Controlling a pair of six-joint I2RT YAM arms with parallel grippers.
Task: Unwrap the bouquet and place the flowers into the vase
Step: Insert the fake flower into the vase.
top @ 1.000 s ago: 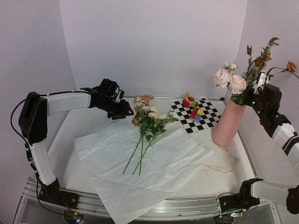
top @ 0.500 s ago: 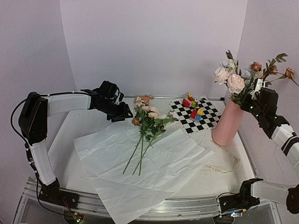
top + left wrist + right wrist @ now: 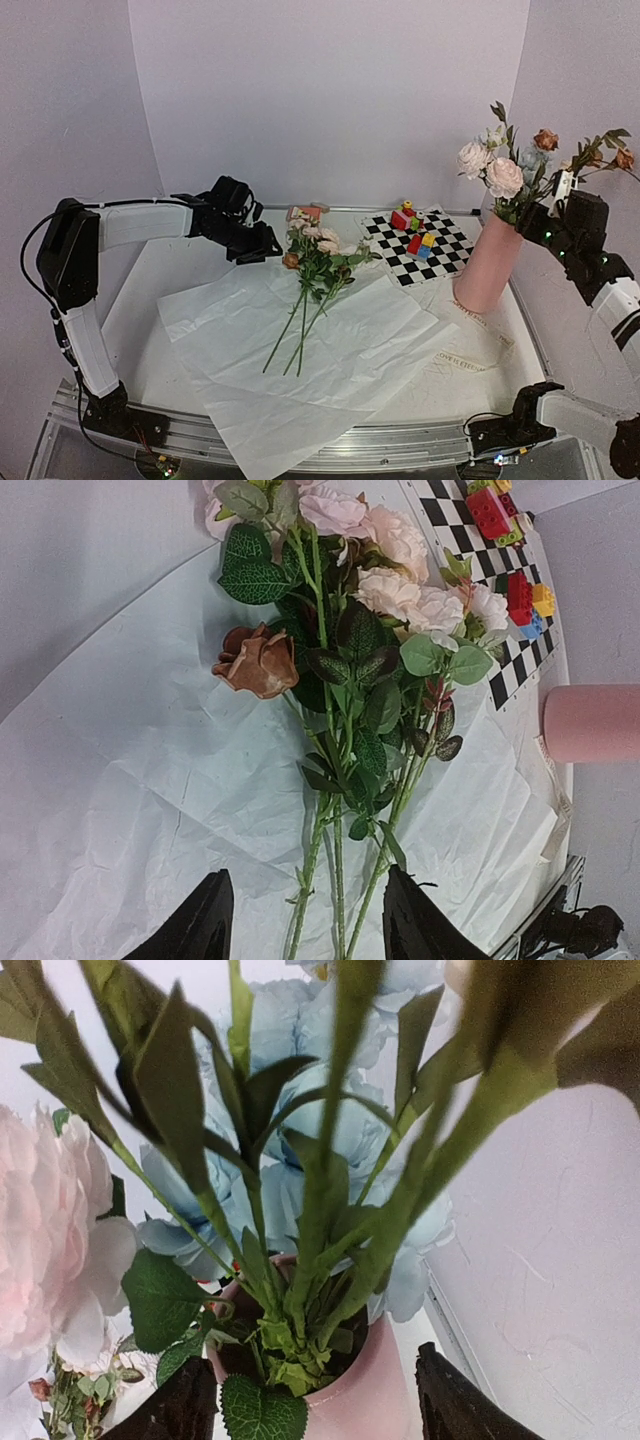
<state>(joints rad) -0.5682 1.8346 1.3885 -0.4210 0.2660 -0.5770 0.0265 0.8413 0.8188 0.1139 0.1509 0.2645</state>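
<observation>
Right end effector (image 3: 312, 1360) wide open at the vase mouth, clasping nothing, stems rising between its fingers. Left end effector (image 3: 305, 880) about half parted, empty, poised over the lower stems of the loose roses. Across the white tabletop (image 3: 150, 270), large creased white paper sheet (image 3: 330, 370) spread flat. At the right side, tall matte pink cylinder vase (image 3: 487, 265) upright, filled with pale pink, cream and rust blooms on green stems (image 3: 505, 175). On the paper, loose bunch of pink, peach and brown roses (image 3: 320, 255) lying flat. Just left of the vase, black-and-white checkered mat (image 3: 450, 250) carrying small colourful toy blocks (image 3: 415, 232).
</observation>
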